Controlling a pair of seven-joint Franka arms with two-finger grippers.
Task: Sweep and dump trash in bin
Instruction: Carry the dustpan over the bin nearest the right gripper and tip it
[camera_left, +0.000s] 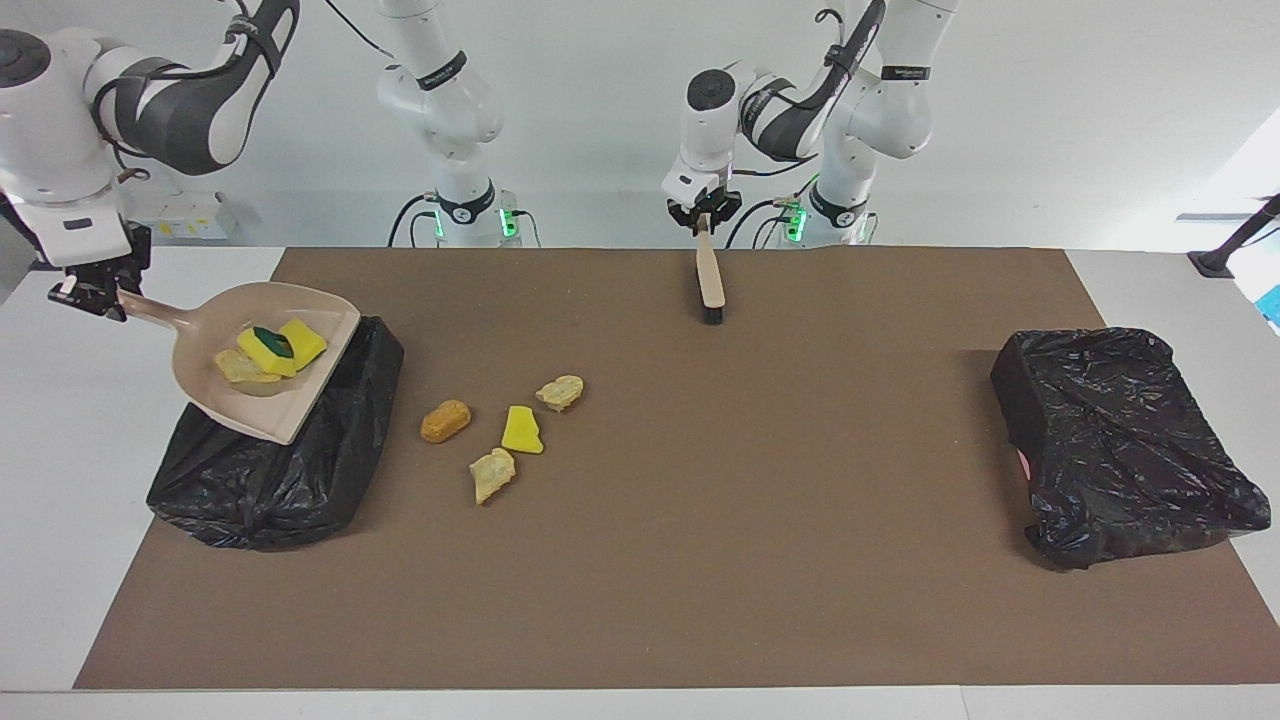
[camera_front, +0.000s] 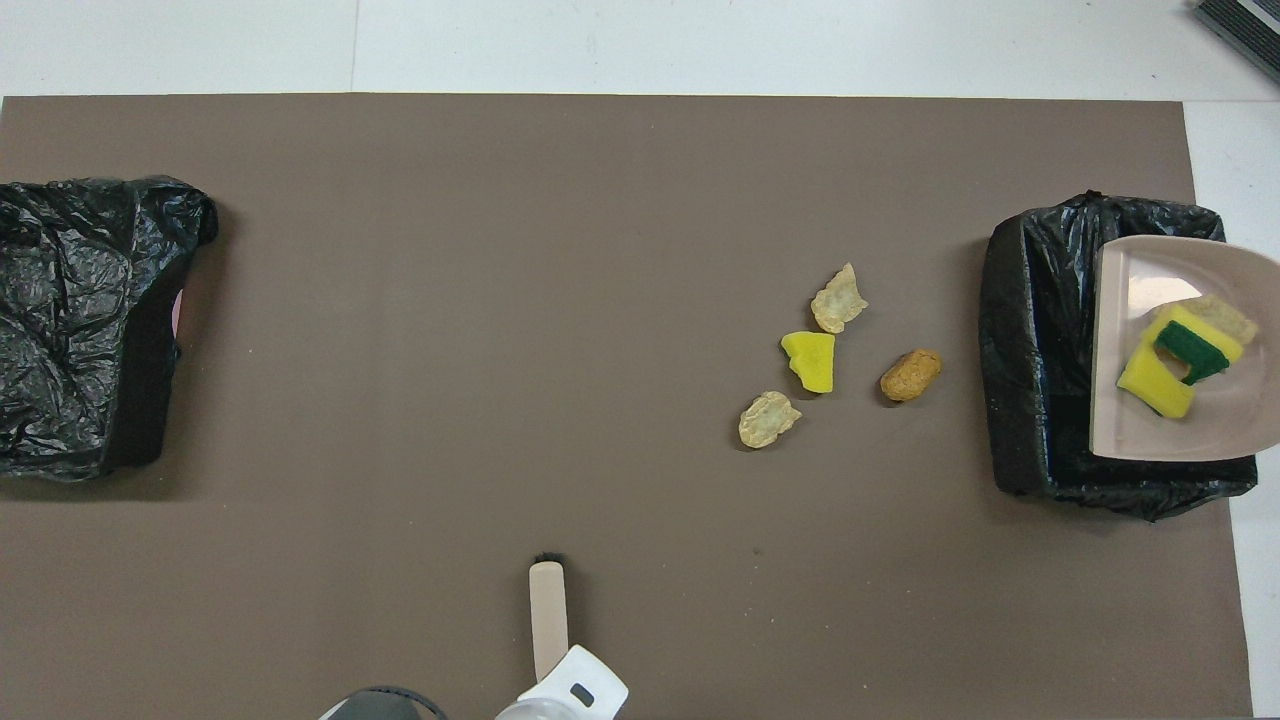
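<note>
Loaded dustpan over bin, dump not yet made; four pieces loose on mat.

Right pincer (camera_left: 95, 295) is clamped on the handle of the dustpan (camera_left: 270, 415), which hangs over the bin (camera_left: 300, 480) at the right arm's end, carrying three pieces of trash (camera_left: 275, 345). Risk, as I judge it: a fast tip could bounce light foam off the bin's slack liner onto the mat (camera_left: 700, 520). Left pincer (camera_left: 703, 215) is at the top of the brush (camera_left: 710, 280); grip cannot tell, and if loose the brush may topple. The loose trash (camera_left: 521, 431) has open mat around it.
</note>
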